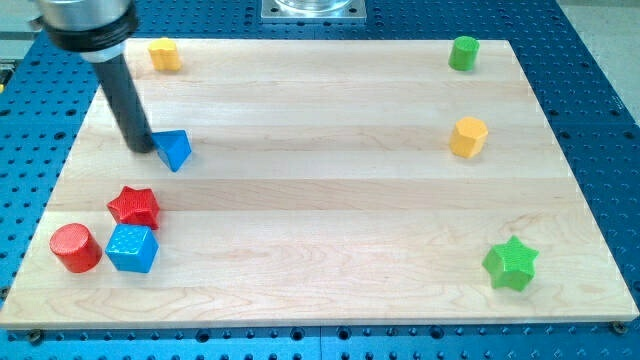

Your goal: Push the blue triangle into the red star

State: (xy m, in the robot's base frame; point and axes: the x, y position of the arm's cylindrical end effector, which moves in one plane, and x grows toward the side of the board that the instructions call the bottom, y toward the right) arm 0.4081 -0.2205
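The blue triangle lies at the view's left on the wooden board. The red star lies below it and a little to the left, touching a blue cube. My tip is at the end of the dark rod and touches the blue triangle's left side. The rod comes down from the view's top left corner.
A red cylinder stands left of the blue cube. A yellow block sits at the top left, a green cylinder at the top right, a yellow hexagon at the right and a green star at the bottom right.
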